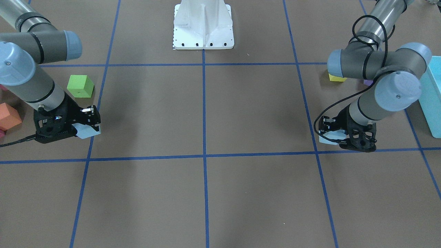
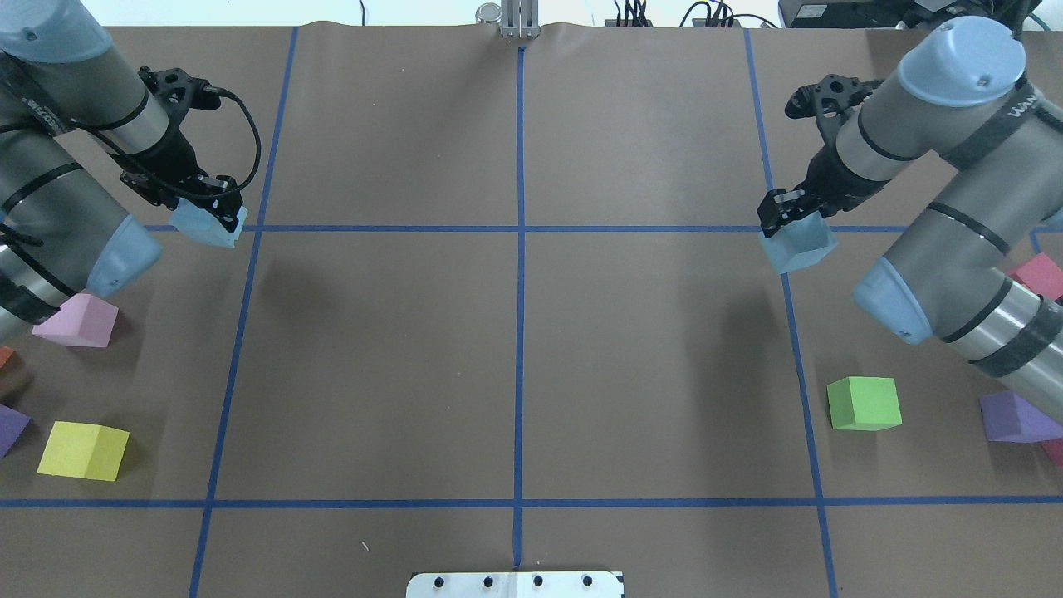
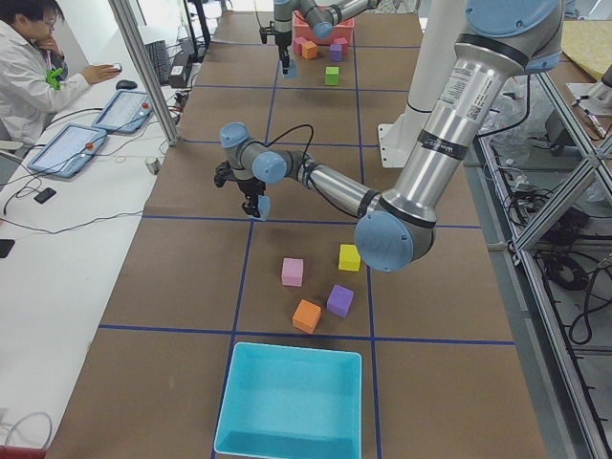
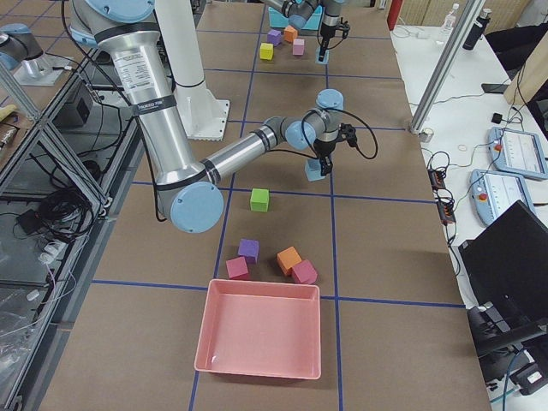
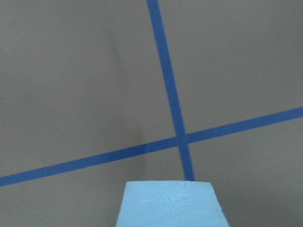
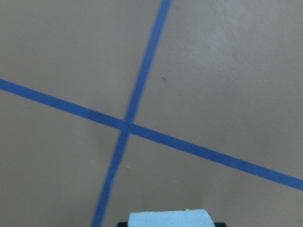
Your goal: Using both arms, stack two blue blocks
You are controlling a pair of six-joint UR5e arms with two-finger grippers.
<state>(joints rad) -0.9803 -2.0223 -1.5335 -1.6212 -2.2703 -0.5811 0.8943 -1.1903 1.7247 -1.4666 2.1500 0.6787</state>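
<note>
- The left gripper (image 2: 202,210) is clamped on the first blue block (image 2: 209,228), well out on the robot's left of the centre tape line (image 2: 520,332).
- The right gripper (image 2: 796,226) is clamped on the second blue block (image 2: 801,253), about as far out on the line's other side.
- Both blocks appear to be lifted off the table, and neither arm looks nearer the line, so the stack probably has to be made close to it.

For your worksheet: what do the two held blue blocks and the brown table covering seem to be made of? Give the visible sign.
Left blue block: likely foam; matte, faintly pitted face.
Right blue block: same look, matte with a rough edge.
Table covering: probably paper or card sheet; brown, matte, wavy at its far edge.
</note>
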